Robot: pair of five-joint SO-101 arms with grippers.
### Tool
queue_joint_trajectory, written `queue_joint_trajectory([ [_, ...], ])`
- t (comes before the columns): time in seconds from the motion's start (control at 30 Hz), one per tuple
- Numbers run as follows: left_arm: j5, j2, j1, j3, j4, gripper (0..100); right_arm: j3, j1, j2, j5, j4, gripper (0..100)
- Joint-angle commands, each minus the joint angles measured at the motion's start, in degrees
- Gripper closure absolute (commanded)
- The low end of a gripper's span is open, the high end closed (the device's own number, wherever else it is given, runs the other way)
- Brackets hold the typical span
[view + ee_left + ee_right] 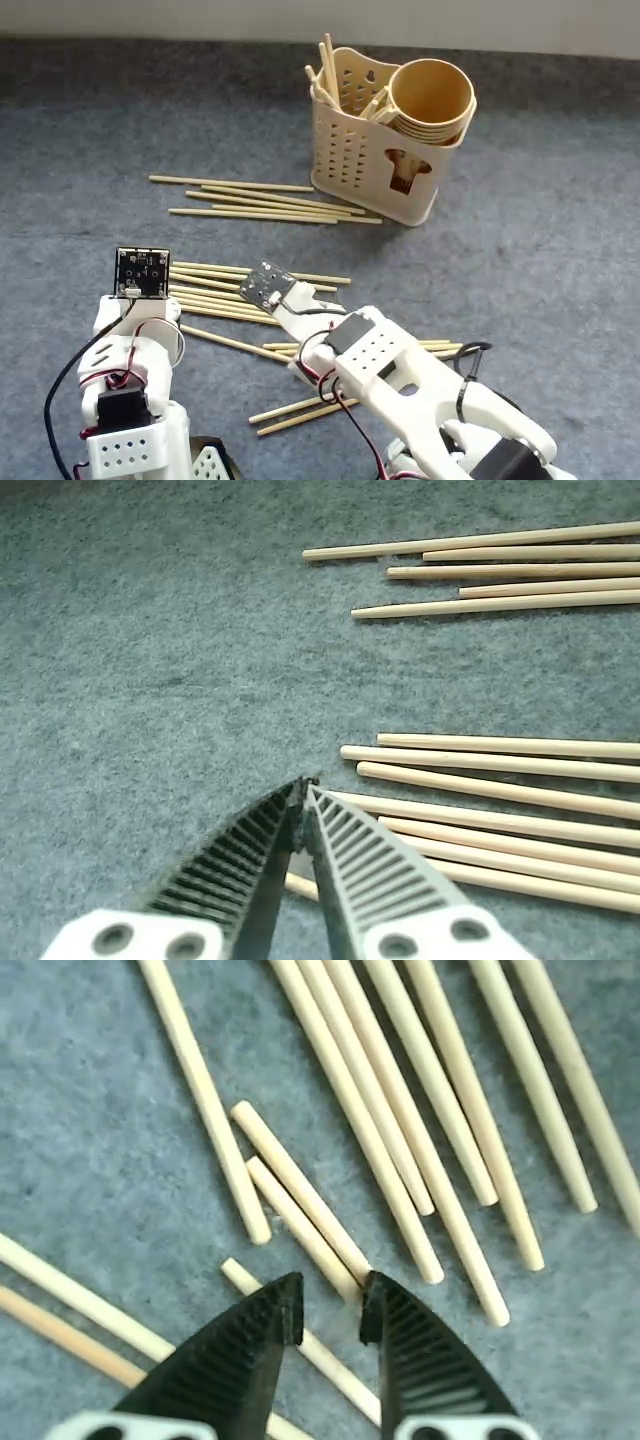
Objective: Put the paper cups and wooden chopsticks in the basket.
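Two hands are low over the grey table (560,230) on my feed. My left hand (304,783) has its fingers pressed together at the tips with nothing between them. It hangs over bare cloth just beside the ends of a row of loose chopsticks (480,780), and one stick runs underneath its fingers. My right hand (330,1312) has its fingers a little apart. A close pair of sticks (300,1210) runs back to the right-hand fingertip, and I cannot tell whether either finger touches them.

From the high view, the left arm (135,400) sits at the lower left of the frame and the right arm (420,390) runs from the lower right toward the centre. One bunch of sticks lies between them (230,290), and a few more (300,408) lie under the right arm. Another bunch (260,200) lies farther up, left of centre, with its ends reaching the foot of the basket (350,165). The basket stands upright in the upper right of centre, well apart from both hands. The paper cups (432,100) are nested as one stack in its right side, and several upright sticks (327,65) poke out of its left side
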Motion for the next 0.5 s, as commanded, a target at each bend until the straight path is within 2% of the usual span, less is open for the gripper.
queue_joint_trajectory([
  [0.0, -0.35, -0.22, -0.57, 1.19, -1.32, 99, 0.40, 2.51, 0.04, 3.16, -0.31, 94.1],
  [0.33, -0.35, -0.22, -0.57, 1.19, -1.23, 99, 0.57, 7.16, -0.04, 8.44, -0.13, 94.4],
  [0.47, -0.35, -0.22, -0.57, 1.19, -1.23, 99, 0.57, 6.73, -0.04, 8.18, -0.04, 87.6],
])
